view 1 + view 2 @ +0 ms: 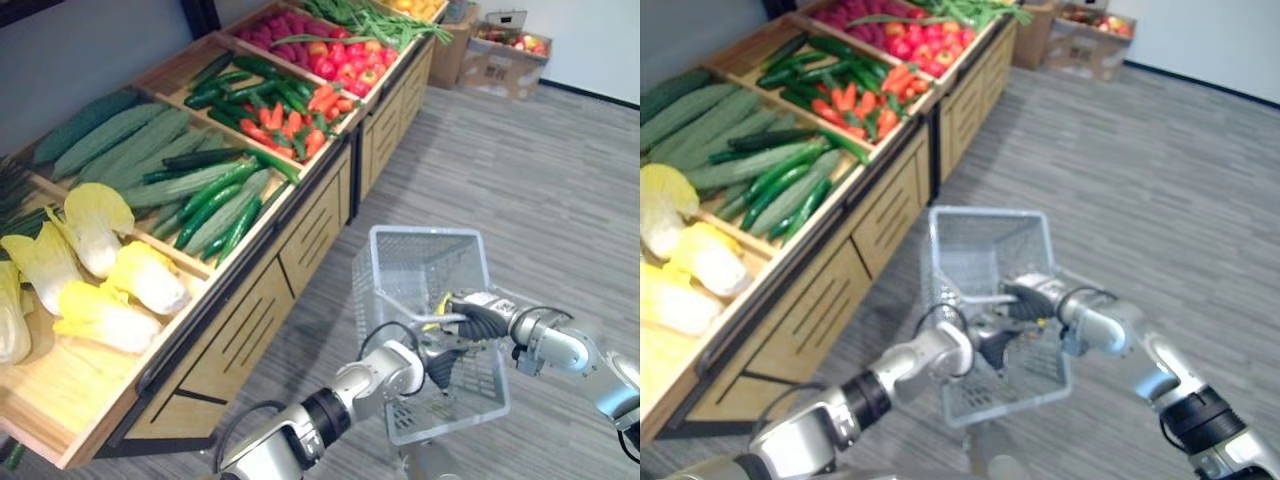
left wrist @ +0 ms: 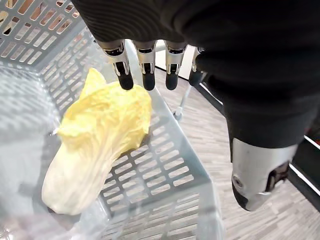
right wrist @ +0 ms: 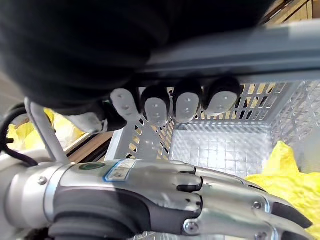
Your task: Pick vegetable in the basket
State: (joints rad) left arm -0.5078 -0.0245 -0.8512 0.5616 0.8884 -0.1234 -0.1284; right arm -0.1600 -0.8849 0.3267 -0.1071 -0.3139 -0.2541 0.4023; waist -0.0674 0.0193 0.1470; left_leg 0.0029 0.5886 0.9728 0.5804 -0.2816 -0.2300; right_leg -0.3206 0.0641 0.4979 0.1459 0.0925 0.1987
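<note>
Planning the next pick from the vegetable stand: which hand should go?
Left, probably. The left hand is open and free over the basket, nearer the stand; the right hand grips the handle.

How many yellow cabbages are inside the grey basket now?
1. The pale yellow leafy cabbage lies inside the grey mesh plastic basket, close to the left hand. Part of the basket is hidden.

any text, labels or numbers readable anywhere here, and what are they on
No text here can be read.
The sticker on the back of the left hand: print too blurred to read.
The dark print on the side of the cardboard box: too small to read.
</note>
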